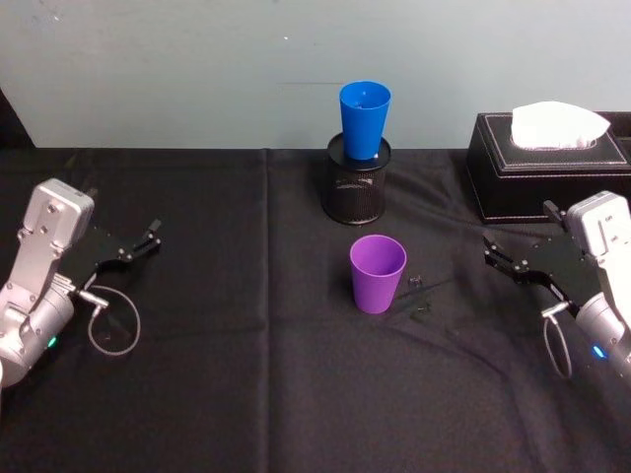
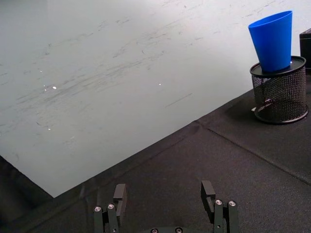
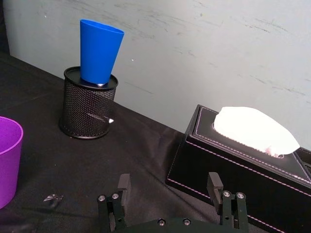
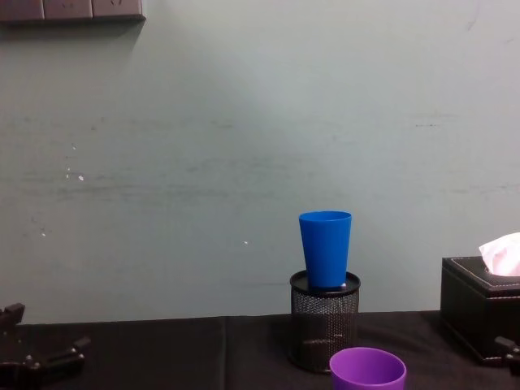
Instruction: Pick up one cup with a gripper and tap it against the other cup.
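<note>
Grip first: right black two-fingered gripper (image 1: pixel 505 258), jaws apart near the right edge of the black-clothed table (image 1: pixel 246 394), should clasp the tapered purple plastic tumbler (image 1: pixel 378 274) mid-table, level, then lightly tap the bright blue plastic tumbler (image 1: pixel 365 118) perched on the black mesh holder (image 1: pixel 357 187); left gripper (image 1: pixel 138 244) idles, jaws apart, by the left edge

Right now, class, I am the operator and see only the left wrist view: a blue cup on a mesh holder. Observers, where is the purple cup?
Observer: The purple cup stands upright on the black cloth, in front of the mesh holder, not touching it.
Operator: What lies on the right side?
Observer: A black tissue box, behind the open right hand.
Operator: Which hand is holding a cup?
Observer: Neither; the left hand is open too, far to the purple cup's left.
</note>
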`<act>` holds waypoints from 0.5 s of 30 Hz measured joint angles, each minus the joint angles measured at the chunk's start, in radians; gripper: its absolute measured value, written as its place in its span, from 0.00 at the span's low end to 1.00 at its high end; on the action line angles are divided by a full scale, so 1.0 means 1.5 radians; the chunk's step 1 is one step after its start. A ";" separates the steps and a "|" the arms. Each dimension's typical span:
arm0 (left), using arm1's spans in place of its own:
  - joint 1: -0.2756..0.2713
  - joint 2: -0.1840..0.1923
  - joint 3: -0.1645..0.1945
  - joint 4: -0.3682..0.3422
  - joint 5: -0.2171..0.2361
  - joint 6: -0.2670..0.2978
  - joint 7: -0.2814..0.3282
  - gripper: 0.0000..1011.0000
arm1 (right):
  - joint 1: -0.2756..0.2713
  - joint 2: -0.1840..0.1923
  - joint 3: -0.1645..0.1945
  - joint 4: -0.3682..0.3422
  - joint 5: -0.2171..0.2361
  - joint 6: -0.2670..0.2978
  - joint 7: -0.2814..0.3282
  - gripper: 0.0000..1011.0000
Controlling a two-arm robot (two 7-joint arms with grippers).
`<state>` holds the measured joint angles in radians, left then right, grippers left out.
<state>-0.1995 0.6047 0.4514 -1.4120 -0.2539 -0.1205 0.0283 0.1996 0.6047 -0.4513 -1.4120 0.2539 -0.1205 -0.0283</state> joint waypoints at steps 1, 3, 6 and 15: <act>0.000 0.000 0.000 0.000 0.000 0.000 0.000 0.99 | 0.000 0.000 0.000 0.000 0.000 0.000 0.000 0.99; 0.000 0.000 0.000 0.000 0.000 0.000 0.000 0.99 | 0.000 0.000 0.000 0.000 0.000 0.000 0.000 0.99; 0.000 0.000 0.000 0.000 0.000 0.000 0.000 0.99 | 0.000 0.000 0.000 0.000 0.000 0.000 0.000 0.99; 0.000 0.000 0.000 0.000 0.000 0.000 0.000 0.99 | -0.016 0.001 0.018 -0.021 0.017 -0.014 0.043 0.99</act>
<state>-0.1996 0.6047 0.4514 -1.4120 -0.2539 -0.1205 0.0283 0.1755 0.6058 -0.4247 -1.4430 0.2795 -0.1417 0.0356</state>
